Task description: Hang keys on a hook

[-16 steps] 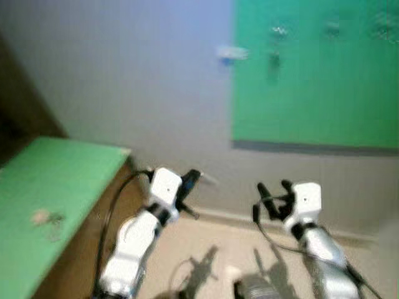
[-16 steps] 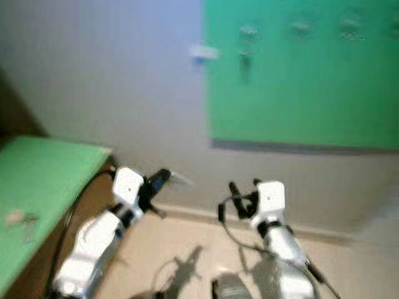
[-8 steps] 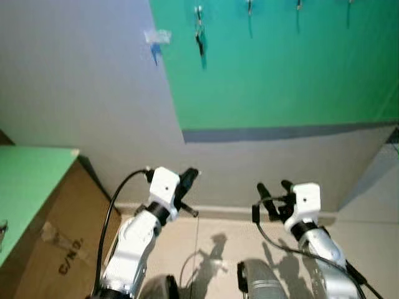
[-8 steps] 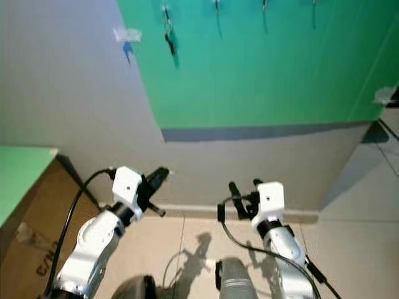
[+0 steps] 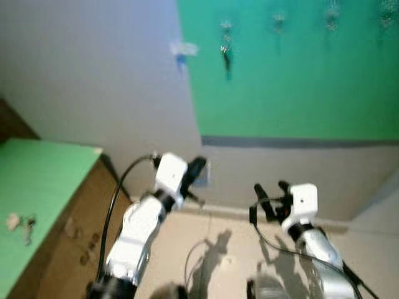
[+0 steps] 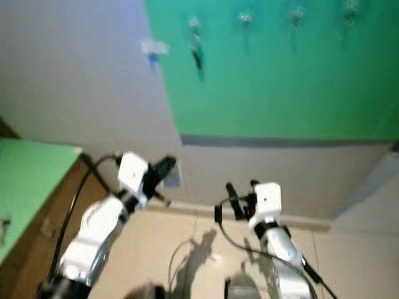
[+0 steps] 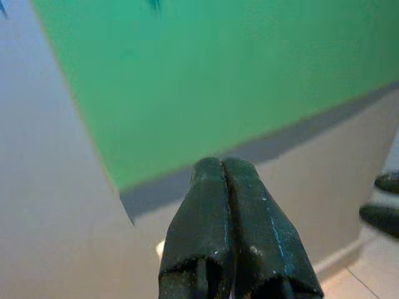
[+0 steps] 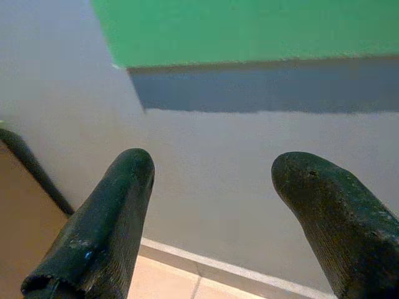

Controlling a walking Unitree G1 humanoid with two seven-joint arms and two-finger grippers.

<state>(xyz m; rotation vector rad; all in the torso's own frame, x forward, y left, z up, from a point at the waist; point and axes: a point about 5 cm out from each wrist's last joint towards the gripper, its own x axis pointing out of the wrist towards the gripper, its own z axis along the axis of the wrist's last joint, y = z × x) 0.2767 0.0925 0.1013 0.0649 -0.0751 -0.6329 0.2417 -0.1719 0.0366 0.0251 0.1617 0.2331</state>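
Note:
A bunch of keys lies on the green table at the far left. On the wall ahead hangs a green board with a row of hooks near its top. A dark key dangles from the leftmost hook. My left gripper is raised before the wall, shut on a small clear, bluish tag. My right gripper is held lower and stands open and empty, its fingers pointing at the wall.
A cardboard box stands under the green table. A small white and blue tag is stuck on the grey wall beside the board. A skirting strip runs along the wall's foot above a beige tiled floor.
The whole picture has shifted, so the camera moved; the green table and its keys are in view. Both arms hold much the same pose.

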